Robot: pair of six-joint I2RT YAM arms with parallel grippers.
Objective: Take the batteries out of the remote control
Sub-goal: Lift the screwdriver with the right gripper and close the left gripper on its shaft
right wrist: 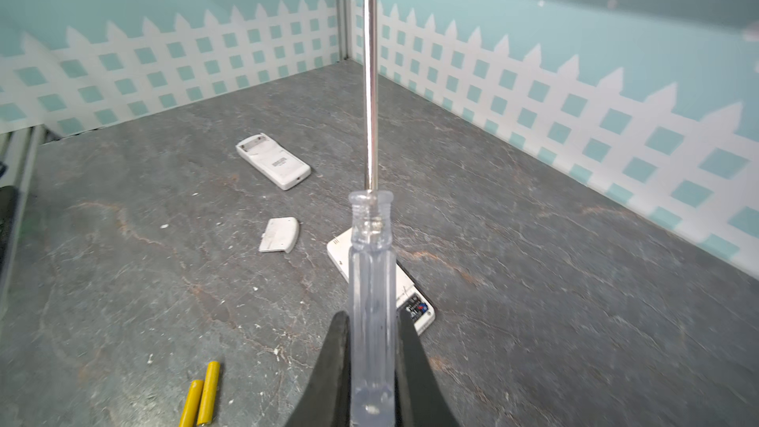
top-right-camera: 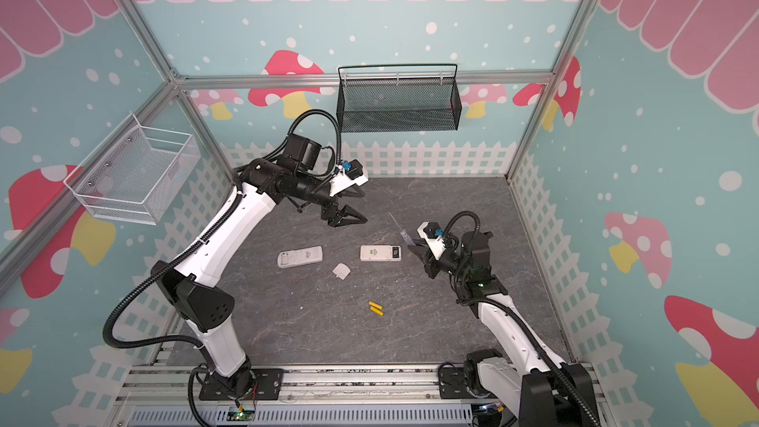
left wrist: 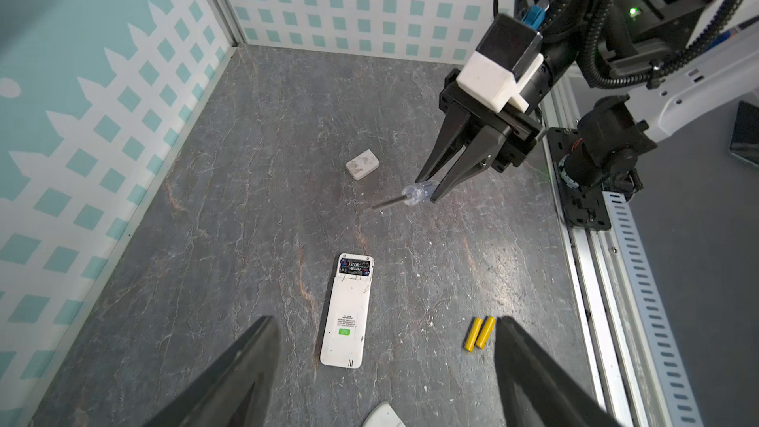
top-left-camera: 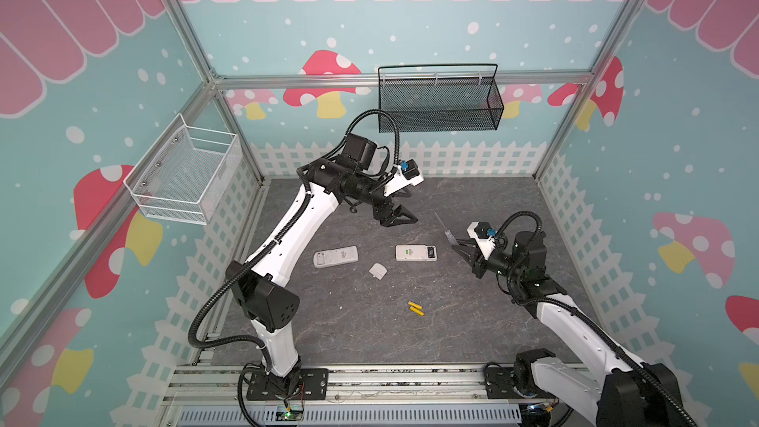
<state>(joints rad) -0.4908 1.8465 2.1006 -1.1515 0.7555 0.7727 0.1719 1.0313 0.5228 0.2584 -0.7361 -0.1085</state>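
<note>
Two yellow batteries (top-left-camera: 415, 308) (left wrist: 479, 332) (right wrist: 201, 398) lie side by side on the grey floor. A white remote control (top-left-camera: 415, 253) (left wrist: 347, 310) lies back up, its uncovered bay showing dark batteries (left wrist: 355, 267) inside. A second white remote (top-left-camera: 335, 256) (right wrist: 273, 162) lies to its left with its bay open. A loose white cover (top-left-camera: 378, 271) (right wrist: 279, 234) rests between them. My left gripper (top-left-camera: 404, 217) (left wrist: 385, 322) hovers open and empty behind the remotes. To their right, my right gripper (top-left-camera: 453, 245) (right wrist: 371, 318) is shut on a clear-handled screwdriver (right wrist: 371, 281) (left wrist: 404, 195).
A black mesh basket (top-left-camera: 439, 102) hangs on the back wall and a white wire basket (top-left-camera: 185, 174) on the left wall. Picket-fence walls enclose the floor, and an aluminium rail (top-left-camera: 369, 379) runs along the front.
</note>
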